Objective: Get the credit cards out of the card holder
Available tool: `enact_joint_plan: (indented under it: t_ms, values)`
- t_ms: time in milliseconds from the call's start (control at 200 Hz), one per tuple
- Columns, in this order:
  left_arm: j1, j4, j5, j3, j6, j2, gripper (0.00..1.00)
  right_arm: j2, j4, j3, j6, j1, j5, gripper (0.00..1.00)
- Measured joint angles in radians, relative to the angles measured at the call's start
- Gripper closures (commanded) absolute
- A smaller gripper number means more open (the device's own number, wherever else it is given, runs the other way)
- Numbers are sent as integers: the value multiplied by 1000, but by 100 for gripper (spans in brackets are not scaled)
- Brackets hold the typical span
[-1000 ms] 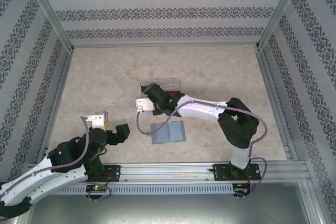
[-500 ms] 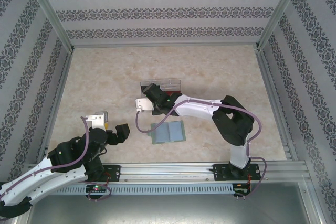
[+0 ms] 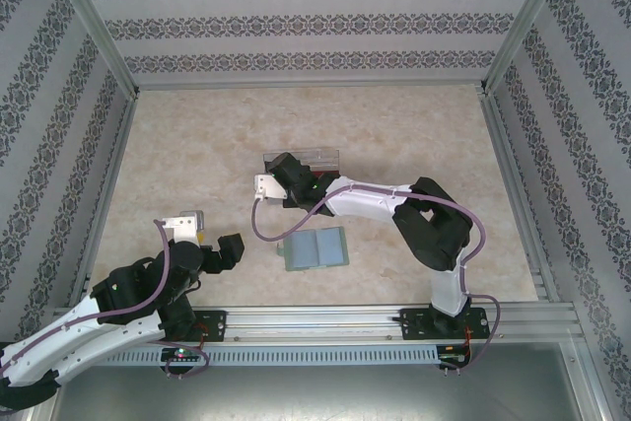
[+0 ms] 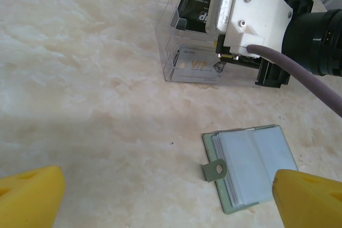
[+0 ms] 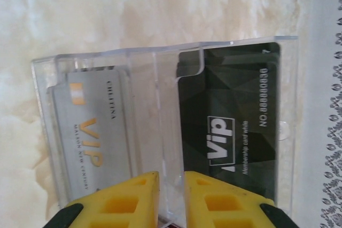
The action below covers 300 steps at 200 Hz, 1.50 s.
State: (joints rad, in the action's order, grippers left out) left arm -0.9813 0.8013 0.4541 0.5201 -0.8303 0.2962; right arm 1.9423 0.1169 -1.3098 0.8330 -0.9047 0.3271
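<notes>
The grey-green card holder (image 3: 315,249) lies open on the table, its pale blue-grey inside (image 4: 254,166) facing up and its clasp tab (image 4: 216,169) sticking out to the left. No card shows in it. My right gripper (image 3: 279,182) is at the near edge of the clear tray, its yellow fingers (image 5: 123,201) nearly together over the tray's divider. Only a red sliver of a credit card (image 5: 170,223) shows at the base of their gap. My left gripper (image 4: 168,177) hangs open left of the holder, nothing between its fingers.
The clear divided tray (image 5: 160,78) stands behind the holder, also seen from above (image 3: 325,157). It holds a silver VIP card (image 5: 88,132) and a black VIP card (image 5: 230,126). The right wrist's white camera block (image 4: 251,20) sits against the tray. Patterned walls and metal rails enclose the table.
The right gripper has crept slightly back, closer against the tray. The left arm and the card holder have stayed put.
</notes>
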Motion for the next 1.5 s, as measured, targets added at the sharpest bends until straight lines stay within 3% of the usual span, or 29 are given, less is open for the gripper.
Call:
enact_joint_plan:
  t_ms: [330,520,749,1044,1264,1329,1499]
  values:
    - [0,-1,-1,-2,0,0,0,-105,-34,69,-164,0,9,81]
    - [0,-32,-35,-23,0,27,0,-312,-43,173,-468,0,8,80]
    - [0,-153,-110,-23,-3,207,5,-546,-32,388,-877,25,-51,80]
    - [0,-367,-243,-16,-27,534,31,-762,-56,723,-1237,126,-241,72]
    - [-14,-489,-295,28,-75,730,40,-779,-123,907,-1400,130,-337,75]
    - [-22,-512,-305,38,-92,774,46,-779,-136,932,-1432,130,-355,75]
    - [-42,-547,-321,77,-114,877,49,-779,-200,962,-1487,130,-398,77]
